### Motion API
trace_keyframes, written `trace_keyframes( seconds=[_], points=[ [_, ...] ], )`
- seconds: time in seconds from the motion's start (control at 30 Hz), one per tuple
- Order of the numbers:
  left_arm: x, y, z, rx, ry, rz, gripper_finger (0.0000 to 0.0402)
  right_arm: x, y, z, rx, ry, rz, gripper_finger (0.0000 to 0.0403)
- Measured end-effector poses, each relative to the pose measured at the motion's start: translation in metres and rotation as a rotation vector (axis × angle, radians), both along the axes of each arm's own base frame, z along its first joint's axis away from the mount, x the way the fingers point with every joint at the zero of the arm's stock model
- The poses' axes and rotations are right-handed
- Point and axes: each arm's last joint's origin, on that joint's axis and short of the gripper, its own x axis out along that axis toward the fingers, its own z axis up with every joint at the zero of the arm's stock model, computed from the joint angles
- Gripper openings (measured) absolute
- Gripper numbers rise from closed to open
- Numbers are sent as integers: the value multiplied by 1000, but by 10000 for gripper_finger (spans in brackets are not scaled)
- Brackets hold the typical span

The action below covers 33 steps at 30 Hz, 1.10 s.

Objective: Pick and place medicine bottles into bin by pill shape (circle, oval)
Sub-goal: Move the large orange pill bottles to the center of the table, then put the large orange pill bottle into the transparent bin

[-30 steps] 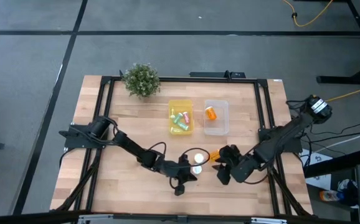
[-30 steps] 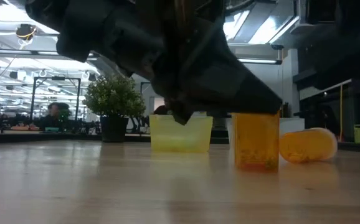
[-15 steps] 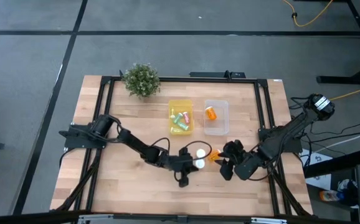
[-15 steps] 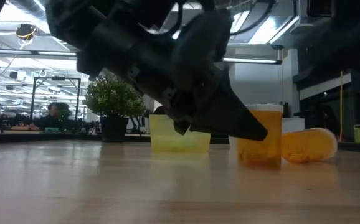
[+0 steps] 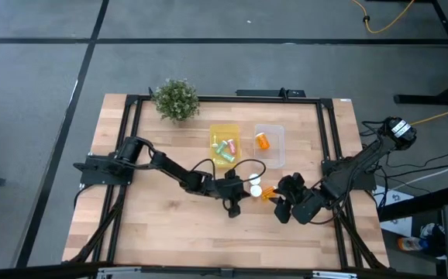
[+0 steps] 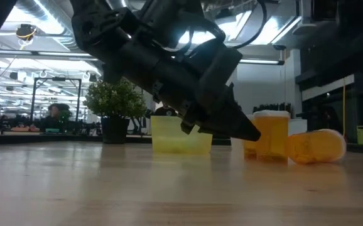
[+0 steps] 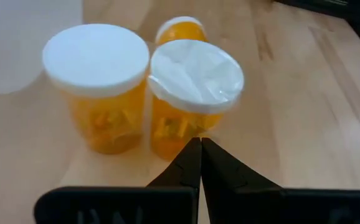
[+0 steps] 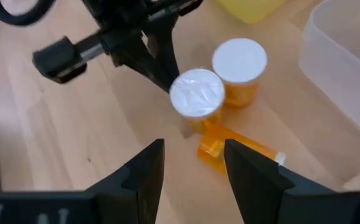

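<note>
Centrally on the counter (image 5: 154,147), three orange medicine bottles cluster together: two stand upright with white caps, the capped bottle (image 7: 99,93) and the foil-topped bottle (image 7: 189,99) just beside it, while a third, the fallen bottle (image 8: 233,152), lies on its side next to them. My left claw (image 7: 200,163) has its fingers pressed together into a single wedge, holding nothing, with the tip at the base of the foil-topped bottle; I judge this posture suits nudging the bottles apart or along the counter rather than grasping, since they stand too close for a finger to pass between them. My right claw (image 8: 192,163) hovers above the same cluster with its fingers spread apart and empty, the fallen bottle lying beyond the gap, which I take as readiness to descend on one bottle once it is isolated. Behind the cluster stand the two destinations, side by side: the yellow bin (image 5: 225,146), already holding slim pastel vials, and the clear bin (image 5: 270,146), holding one orange bottle, so sorting is partly done. A potted plant (image 5: 176,100) sits at the far corner of the counter, well apart from the work. Pill shapes inside the orange bottles cannot be told.
</note>
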Motion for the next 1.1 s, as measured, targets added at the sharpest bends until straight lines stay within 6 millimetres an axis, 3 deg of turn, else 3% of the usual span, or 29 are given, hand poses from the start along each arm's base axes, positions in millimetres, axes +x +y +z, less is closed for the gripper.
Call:
trace_keyframes(
  seconds=[0.23,0.4,0.57,0.73,0.9,1.1],
  points=[
    [-4,-12,-3,-125,49,-89,4,-4,-3,-4,-41,51,0,169],
    [-20,-30,-1,-125,212,-145,4,-4,-2,-5,-38,64,7,169],
    [-40,-41,29,-76,296,-142,4,-5,0,-6,25,114,50,169],
    [-59,-51,73,48,241,-188,4,-5,1,-7,47,130,65,169],
    [-92,-57,111,268,263,-262,4,-5,1,-7,48,129,64,169],
    [-130,-57,142,465,297,-205,4,-5,1,-7,47,129,64,169]
  ],
)
